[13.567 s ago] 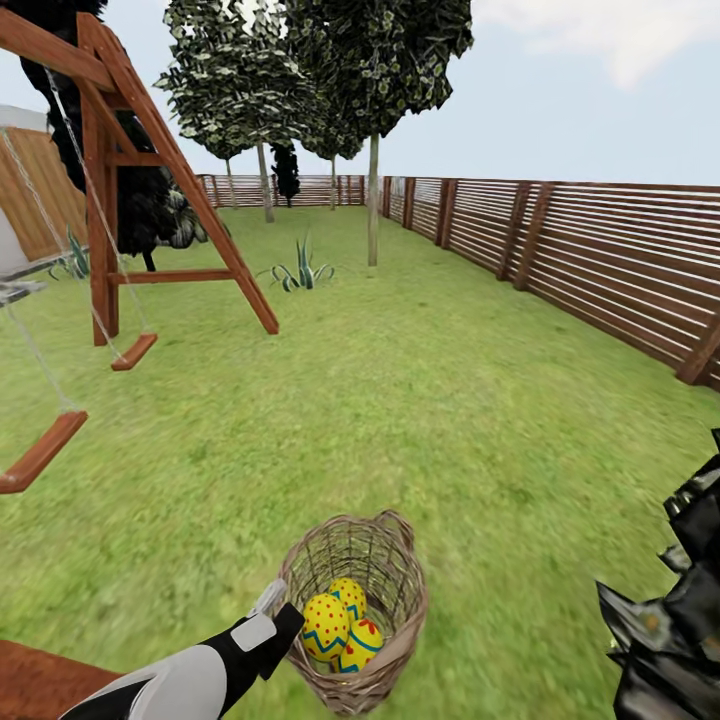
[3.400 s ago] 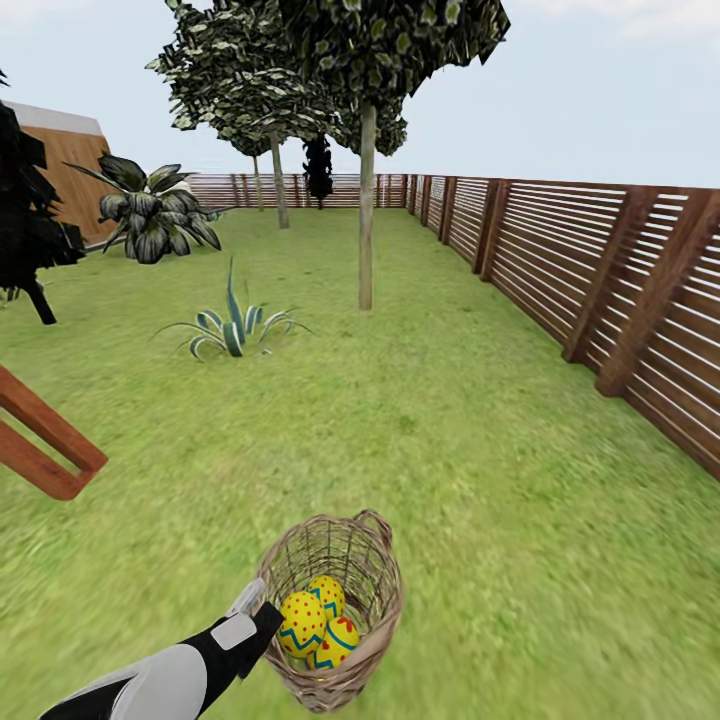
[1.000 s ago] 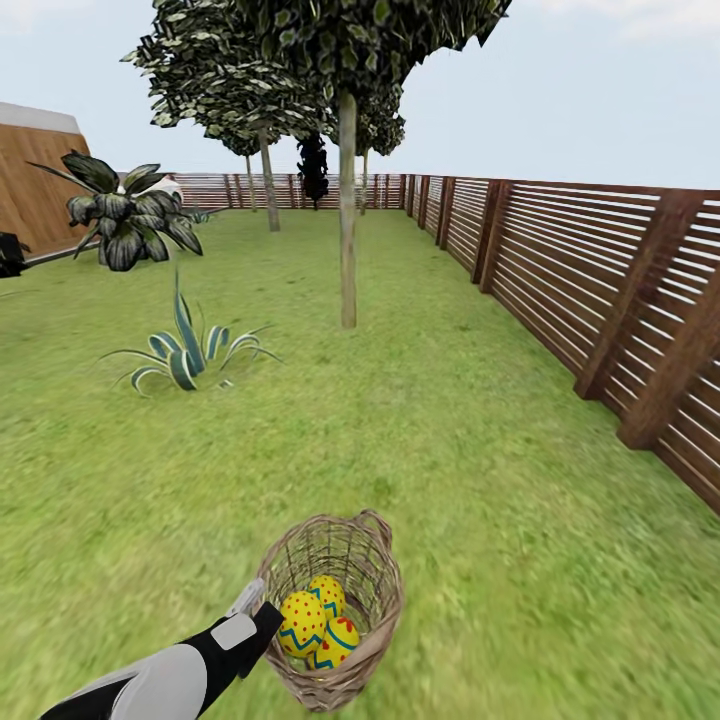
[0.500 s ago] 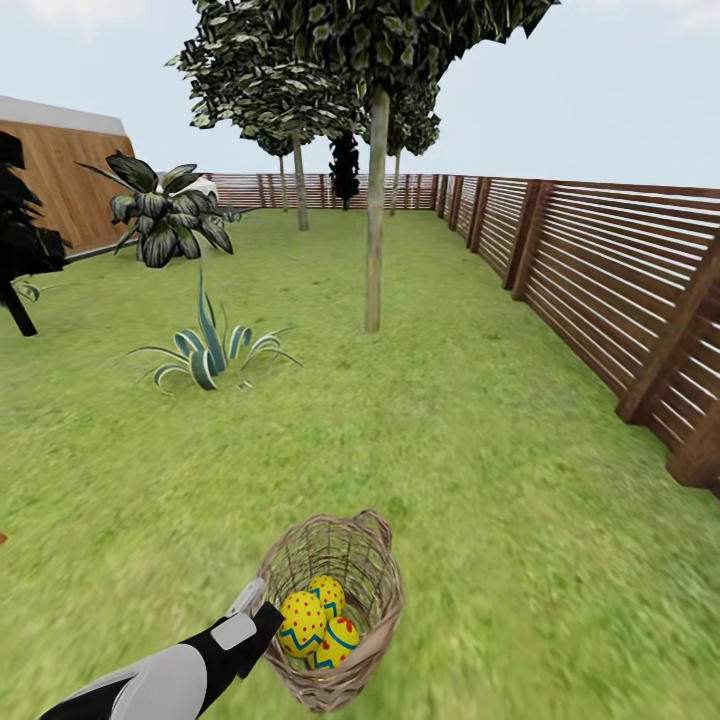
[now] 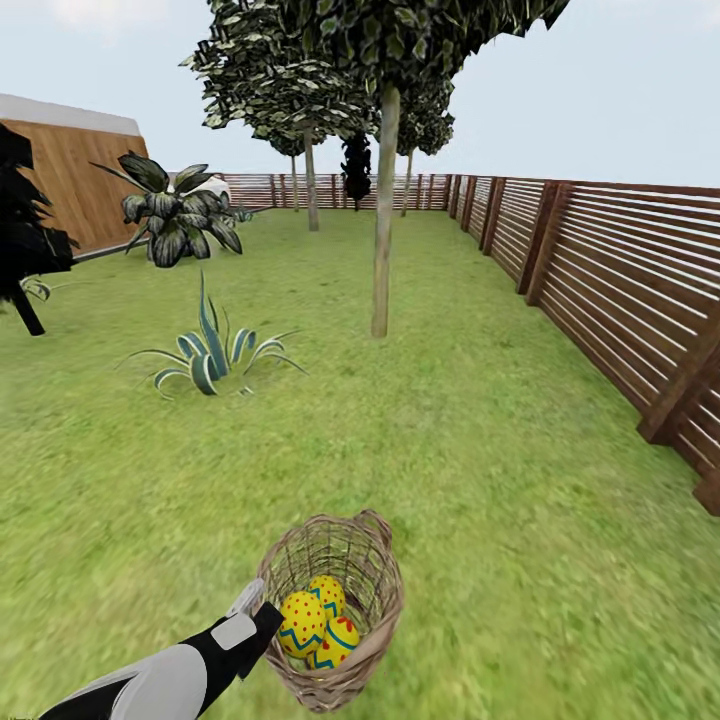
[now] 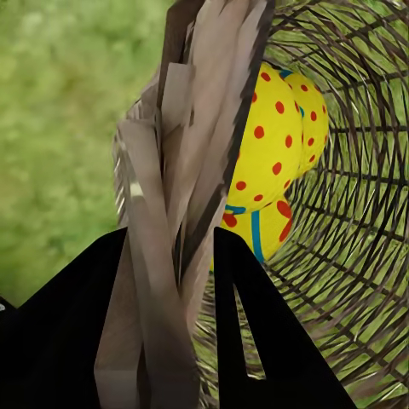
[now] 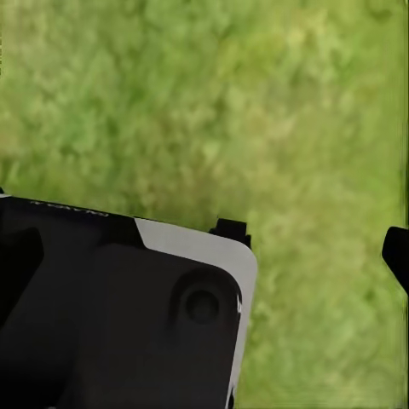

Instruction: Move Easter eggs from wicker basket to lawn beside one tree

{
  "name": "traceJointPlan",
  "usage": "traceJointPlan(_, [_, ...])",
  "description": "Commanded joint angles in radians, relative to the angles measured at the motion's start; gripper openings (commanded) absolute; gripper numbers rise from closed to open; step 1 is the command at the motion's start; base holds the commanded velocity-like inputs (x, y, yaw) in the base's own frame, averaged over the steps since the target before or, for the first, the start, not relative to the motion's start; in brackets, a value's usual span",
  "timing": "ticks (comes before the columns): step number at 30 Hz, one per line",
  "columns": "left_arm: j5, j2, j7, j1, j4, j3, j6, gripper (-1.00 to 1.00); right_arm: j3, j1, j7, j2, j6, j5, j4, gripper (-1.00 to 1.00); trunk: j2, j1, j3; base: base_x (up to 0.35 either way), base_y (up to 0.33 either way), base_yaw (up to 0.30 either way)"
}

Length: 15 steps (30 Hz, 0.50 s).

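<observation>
Head view: left gripper [image 5: 258,605] was clamped on the rim of the tan woven wicker basket [image 5: 375,580] above green lawn [image 5: 480,450] — three yellow red-dotted eggs [image 5: 318,622] inside. Pale tree trunk [image 5: 383,230] well ahead. Left wrist view: rim [image 6: 196,170] pinched. Right wrist view: right gripper [image 7: 315,243] spread wide over grass.

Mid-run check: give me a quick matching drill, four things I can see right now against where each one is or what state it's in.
Things:
1. eggs
2. basket
3. agave
4. fence

Places or states:
A. clamped at the rim by the left gripper
B. along the lawn's right edge
C. all three inside the wicker
D. rooted left of the nearest tree

Pairs: 1-C, 2-A, 3-D, 4-B
</observation>
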State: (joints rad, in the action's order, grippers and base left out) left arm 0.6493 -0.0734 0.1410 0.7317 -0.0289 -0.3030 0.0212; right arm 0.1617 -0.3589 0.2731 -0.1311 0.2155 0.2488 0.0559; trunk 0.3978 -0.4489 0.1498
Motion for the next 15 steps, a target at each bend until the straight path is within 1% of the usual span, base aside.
traceJointPlan(1, [-0.007, 0.0, 0.003, 0.002, 0.0, -0.011, 0.002, -1.0, 0.009, -0.002, 0.002, -0.001, 0.007, 0.008, 0.004, 1.0, 0.002, -0.001, 0.002, 0.31, -0.121, 0.289])
traceJointPlan(9, [-0.007, 0.0, 0.003, 0.002, 0.0, -0.011, 0.002, -1.0, 0.009, -0.002, 0.002, -0.001, 0.007, 0.008, 0.004, 1.0, 0.002, -0.001, 0.002, 0.31, -0.121, 0.286])
traceJointPlan(12, [-0.007, 0.0, 0.003, 0.002, 0.0, -0.011, 0.002, -1.0, 0.009, -0.002, 0.002, -0.001, 0.007, 0.008, 0.004, 1.0, 0.002, -0.001, 0.002, 0.31, -0.121, 0.171])
traceJointPlan(15, [-0.007, 0.0, 0.003, 0.002, 0.0, -0.011, 0.002, -1.0, 0.009, -0.002, 0.002, -0.001, 0.007, 0.007, 0.004, 1.0, 0.002, -0.001, 0.002, 0.31, -0.121, 0.067])
